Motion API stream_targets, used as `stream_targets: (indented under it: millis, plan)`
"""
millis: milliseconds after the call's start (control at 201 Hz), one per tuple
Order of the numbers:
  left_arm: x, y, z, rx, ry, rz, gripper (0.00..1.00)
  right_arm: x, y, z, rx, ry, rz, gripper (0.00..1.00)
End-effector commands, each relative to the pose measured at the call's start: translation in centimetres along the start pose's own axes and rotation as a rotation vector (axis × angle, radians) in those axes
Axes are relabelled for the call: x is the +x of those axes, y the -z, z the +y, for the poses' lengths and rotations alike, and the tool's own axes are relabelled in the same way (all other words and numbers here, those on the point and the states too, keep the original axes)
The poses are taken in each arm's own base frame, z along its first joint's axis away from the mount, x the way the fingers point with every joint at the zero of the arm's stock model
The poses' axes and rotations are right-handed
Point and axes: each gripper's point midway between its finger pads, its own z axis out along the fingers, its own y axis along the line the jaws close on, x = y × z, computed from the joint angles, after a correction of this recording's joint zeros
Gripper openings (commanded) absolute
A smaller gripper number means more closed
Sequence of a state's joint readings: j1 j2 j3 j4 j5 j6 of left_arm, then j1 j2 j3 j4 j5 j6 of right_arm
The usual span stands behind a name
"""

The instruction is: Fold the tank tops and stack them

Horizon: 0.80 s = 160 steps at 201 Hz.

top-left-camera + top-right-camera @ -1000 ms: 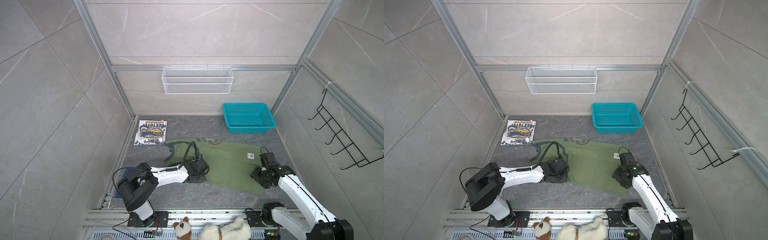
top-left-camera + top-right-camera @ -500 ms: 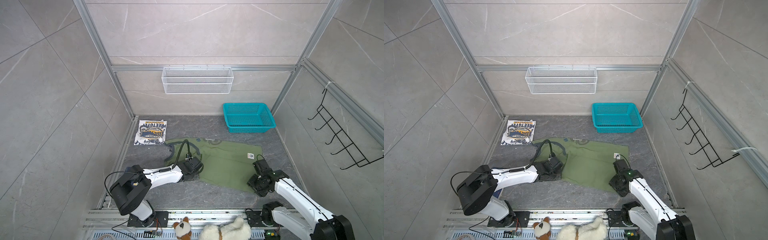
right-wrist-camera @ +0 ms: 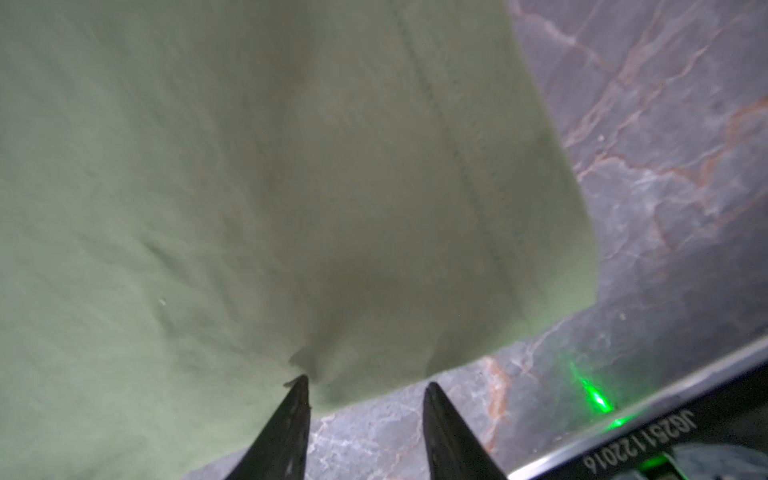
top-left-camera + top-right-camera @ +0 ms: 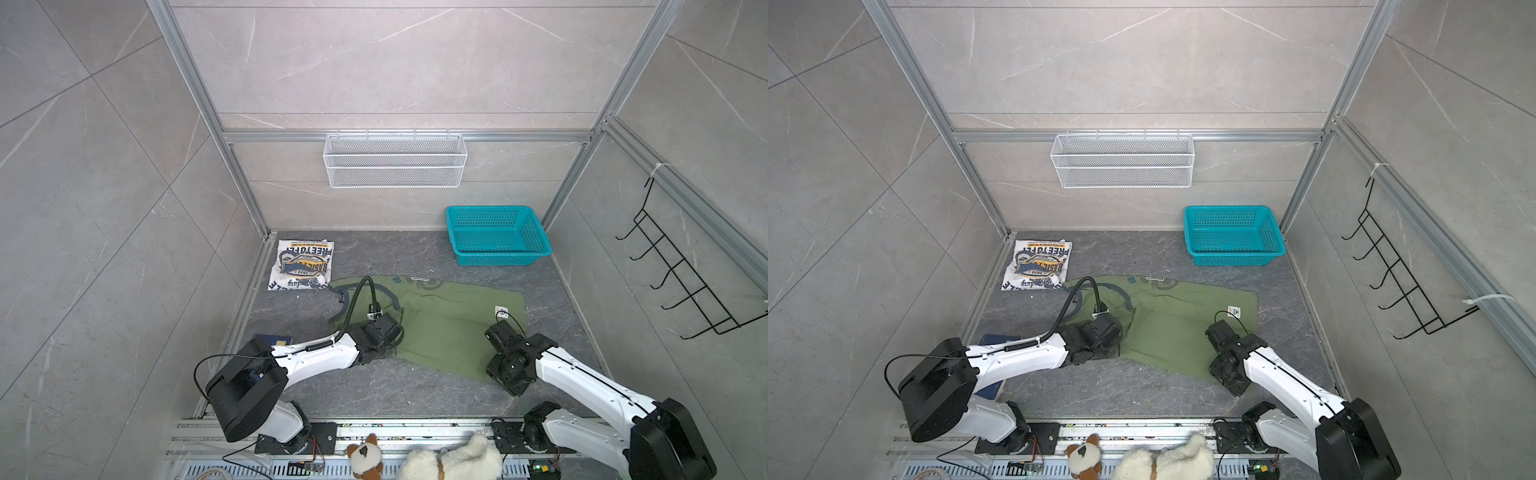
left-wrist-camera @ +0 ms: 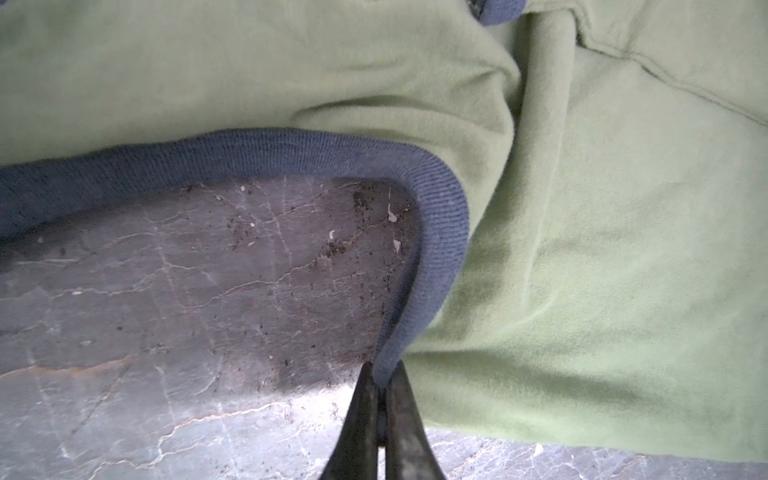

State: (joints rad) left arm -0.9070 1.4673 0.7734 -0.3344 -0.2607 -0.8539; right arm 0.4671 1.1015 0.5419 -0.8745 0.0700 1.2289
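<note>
Only the left wrist view shows the left gripper [image 5: 380,376] pressed together on the navy ribbed trim [image 5: 440,232] of the green top [image 5: 582,249], pinching it where the armhole curves over bare floor [image 5: 187,311]; only the right wrist view shows the right gripper [image 3: 366,381] with jaws spread astride the near edge beside the stitched hem corner, one fingertip [image 3: 297,401] puckering the soft cloth, nothing clamped between them; in both top views the wrists hide these tips, but the layout is plain; the green top [image 4: 449,328] lies spread across the middle of the dark, veined stone floor, lightly creased, a small white label near its right edge; the white top [image 4: 301,266] lies folded into a rectangle, print up, in the far left corner, just beside the green one's strap, contact unclear; a teal mesh basket [image 4: 498,259] stands far right.
</note>
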Motion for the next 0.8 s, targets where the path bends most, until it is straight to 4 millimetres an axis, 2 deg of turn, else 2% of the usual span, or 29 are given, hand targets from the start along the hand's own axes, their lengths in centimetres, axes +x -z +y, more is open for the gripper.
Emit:
stream_targets:
  millis: [0,60,114,179,314,438,533,682,791]
  plan:
    - [-0.6,0.6,0.3,0.000,-0.013,-0.025,0.00,-0.6,-0.1,0.2,0.020,-0.024,-0.040,0.41]
    - [-0.6,0.8,0.1,0.013,-0.011,-0.023,0.00,0.6,-1.9,0.1,0.017,-0.046,0.018,0.40]
    - [-0.7,1.1,-0.1,0.025,-0.006,-0.024,0.00,1.3,-2.8,0.6,0.008,-0.022,0.053,0.29]
    - [-0.8,1.5,-0.2,0.031,-0.003,-0.024,0.00,0.8,-2.3,0.3,0.058,-0.007,0.007,0.28]
    - [-0.9,2.0,-0.1,0.036,-0.001,-0.028,0.00,0.2,-1.7,0.1,0.037,-0.022,-0.038,0.26]
    - [-1.3,2.4,-0.1,0.035,0.000,-0.046,0.00,0.0,-1.7,-0.1,0.043,-0.014,-0.049,0.12]
    - [-1.5,2.7,-0.2,0.036,0.000,-0.046,0.00,-0.7,-0.6,0.2,0.031,0.004,-0.085,0.05]
    - [-1.7,3.0,-0.9,0.055,0.005,-0.037,0.00,-3.2,2.8,0.4,0.046,0.037,-0.207,0.02]
    - [-2.1,3.3,-1.2,0.053,0.022,-0.036,0.00,-4.3,4.2,1.0,0.025,0.064,-0.242,0.03]
